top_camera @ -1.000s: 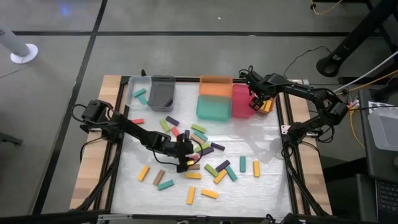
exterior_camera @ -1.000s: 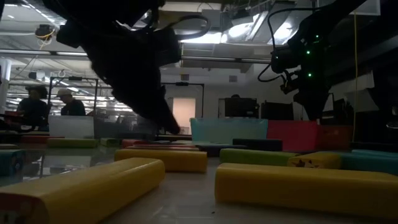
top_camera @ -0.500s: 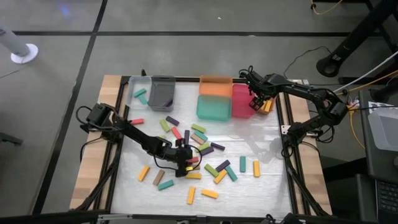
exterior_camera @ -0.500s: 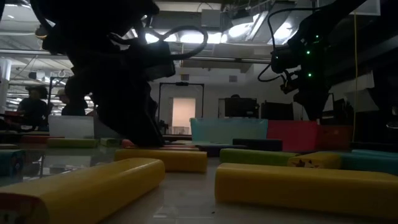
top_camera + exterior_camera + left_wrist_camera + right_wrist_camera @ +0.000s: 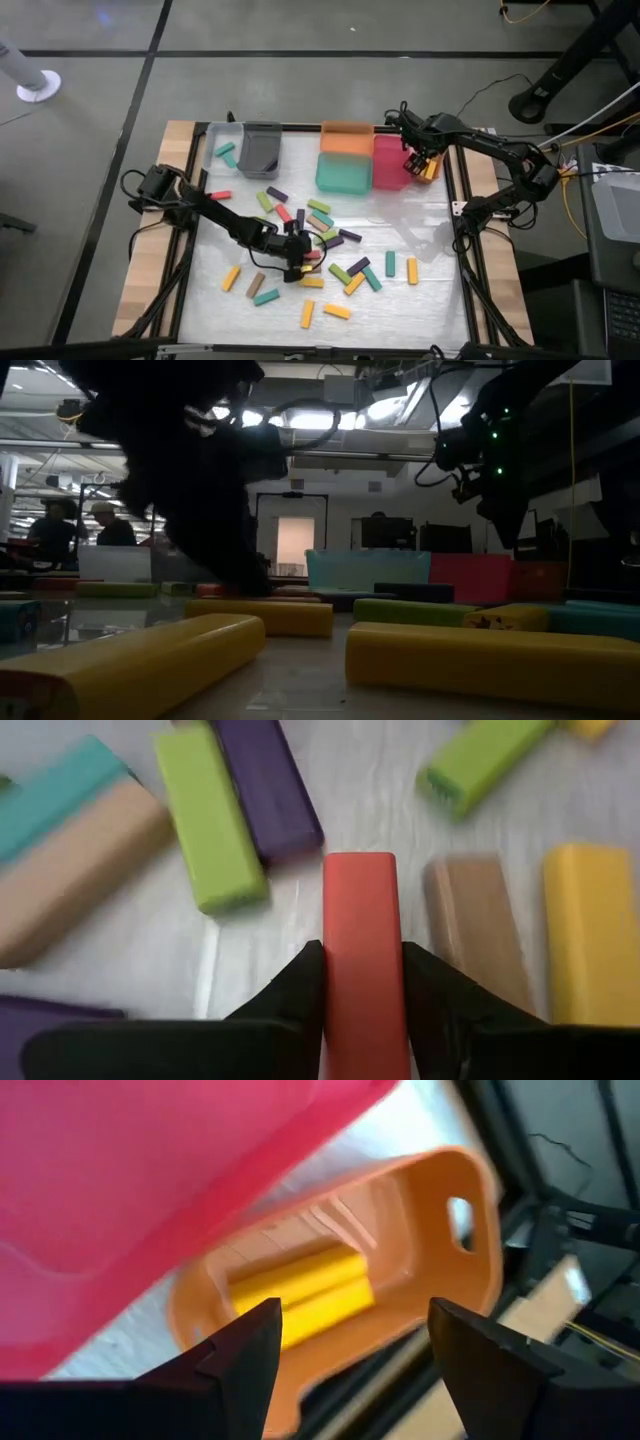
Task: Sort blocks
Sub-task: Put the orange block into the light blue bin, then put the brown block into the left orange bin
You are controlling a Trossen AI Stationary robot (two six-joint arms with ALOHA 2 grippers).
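Left claw (image 5: 362, 982) clamps a red block (image 5: 362, 945) against the mat, mid-pile — we see green (image 5: 208, 830), purple (image 5: 266, 782), brown (image 5: 470, 915) and yellow (image 5: 592, 930) blocks around it. Farther off, our right claw (image 5: 418, 163) hangs spread over the orange bin (image 5: 420, 1270) — yellow blocks inside.

A red block (image 5: 361, 950) sits beside brown (image 5: 473, 925) and yellow (image 5: 590, 930) blocks — pink bin (image 5: 150, 1170), orange bin (image 5: 440, 1260).
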